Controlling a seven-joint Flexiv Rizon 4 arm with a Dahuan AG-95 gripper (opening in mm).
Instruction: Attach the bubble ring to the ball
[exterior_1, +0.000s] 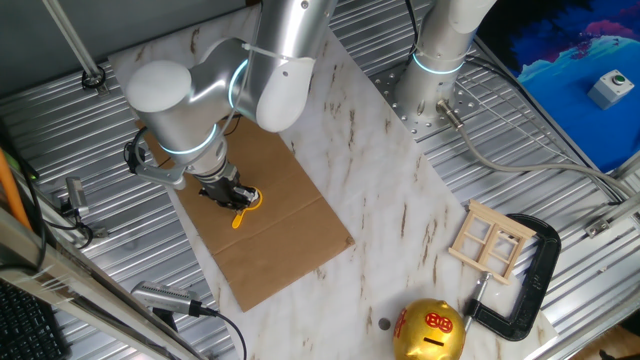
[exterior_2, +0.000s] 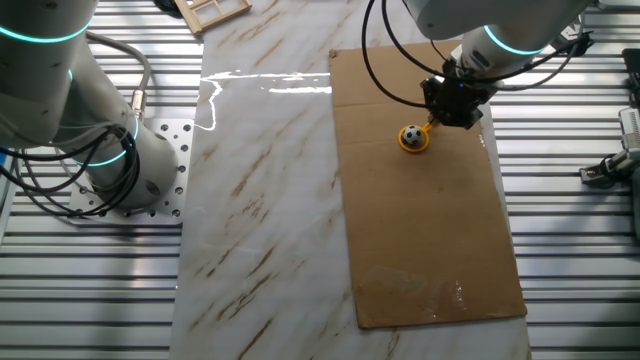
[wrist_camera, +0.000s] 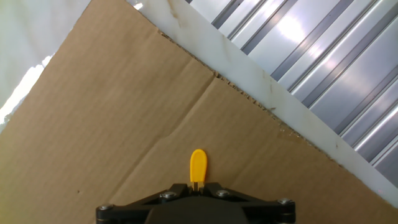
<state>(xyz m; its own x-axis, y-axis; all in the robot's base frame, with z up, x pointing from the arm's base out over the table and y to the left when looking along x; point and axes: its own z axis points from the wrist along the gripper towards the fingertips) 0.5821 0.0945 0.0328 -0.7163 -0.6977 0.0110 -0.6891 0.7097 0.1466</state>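
**A:** Where is the ball (exterior_2: 411, 134) sitting?

**B:** It is lying on the brown cardboard sheet (exterior_2: 420, 240) that is covering part of the marble counter (exterior_2: 260, 200). In the other fixed view the hoop of the bubble ring (exterior_2: 415, 140) is lying around it, yellow showing on all sides of the black-and-white ball.

**A:** And the handle?

**B:** It is pointing up from the hoop toward the hand (exterior_2: 452, 108), which is hanging just beside the ball. In the hand view the yellow handle tip (wrist_camera: 198, 165) is sticking out from the black fingers over the cardboard.

**A:** So the hand is clamping it?

**B:** It is looking that way: the fingers are sitting together around the stem in the hand view. In one fixed view the hand (exterior_1: 232, 192) is hovering low over the sheet, with yellow plastic (exterior_1: 243, 211) showing beneath it.

**A:** Anything else lying around?

**B:** A gold piggy bank (exterior_1: 430, 330), a small wooden frame (exterior_1: 490, 240) and a black clamp (exterior_1: 525, 285) are sitting well apart from the sheet, near the counter's far end.
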